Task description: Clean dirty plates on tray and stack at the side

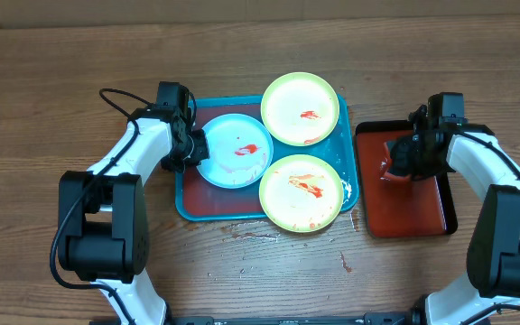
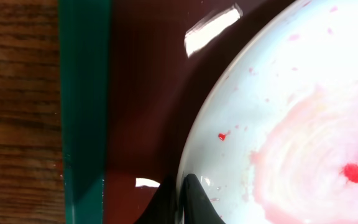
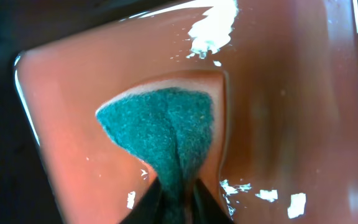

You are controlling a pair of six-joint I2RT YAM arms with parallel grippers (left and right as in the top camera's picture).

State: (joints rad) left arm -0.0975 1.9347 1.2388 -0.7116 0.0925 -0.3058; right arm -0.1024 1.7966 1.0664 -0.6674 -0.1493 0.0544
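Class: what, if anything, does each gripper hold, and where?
Left gripper: light blue plate, by its rim. Right gripper: teal scouring pad, by one end.

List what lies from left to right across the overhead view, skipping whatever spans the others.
left gripper → light blue plate → far yellow-green plate and near yellow-green plate, level with each other → right gripper, pinching the green sponge.

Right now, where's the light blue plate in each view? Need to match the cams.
Overhead: light blue plate on the left side of the teal tray, at the left gripper.
Left wrist: fills the right half, rim pinched between the fingers.
Right wrist: not in it; only the green sponge on the dark red tray.
Shared landmark: the teal tray's left rim, in overhead and left wrist.
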